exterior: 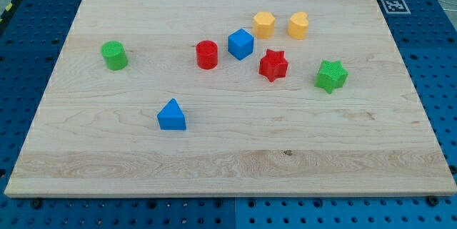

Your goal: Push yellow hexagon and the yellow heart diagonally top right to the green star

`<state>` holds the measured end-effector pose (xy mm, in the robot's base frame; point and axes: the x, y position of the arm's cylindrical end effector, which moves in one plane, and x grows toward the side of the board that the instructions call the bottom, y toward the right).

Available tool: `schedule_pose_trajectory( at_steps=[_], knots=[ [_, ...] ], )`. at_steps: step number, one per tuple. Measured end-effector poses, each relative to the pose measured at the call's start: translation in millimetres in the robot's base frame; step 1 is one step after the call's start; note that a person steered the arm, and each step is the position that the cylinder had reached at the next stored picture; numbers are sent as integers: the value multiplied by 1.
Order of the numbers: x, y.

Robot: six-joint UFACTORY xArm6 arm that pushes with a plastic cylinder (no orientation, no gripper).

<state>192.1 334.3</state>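
The yellow hexagon sits near the view's top of the wooden table, a little right of centre, and the yellow heart stands just beside it on the view's right, a narrow gap between them. Below and to the right of that pair, the green star rests near the table's right edge, apart from both. A red star lies between the yellows and the green star, slightly lower than the hexagon. Just left of it is a blue cube, and left again a red cylinder. Far over on the view's left stands a green cylinder, and a blue triangle sits alone toward the bottom left. From where I stand, my dark tip is just to be seen at the view's top right edge, near the marker tag and away from the blocks; the gripper is low, just above the table's height.
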Motion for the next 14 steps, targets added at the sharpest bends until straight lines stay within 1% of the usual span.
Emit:
schedule_pose_trajectory(
  at_steps=[1, 2, 3, 5, 7, 8, 9, 10, 11, 12, 14],
  knots=[
    [2, -21],
    [36, -64],
    [39, -101],
    [33, -131],
    [33, -134],
    [34, -172],
    [56, -230],
    [60, -239],
    [75, -288],
    [104, -312],
    [133, -234]
  ],
)
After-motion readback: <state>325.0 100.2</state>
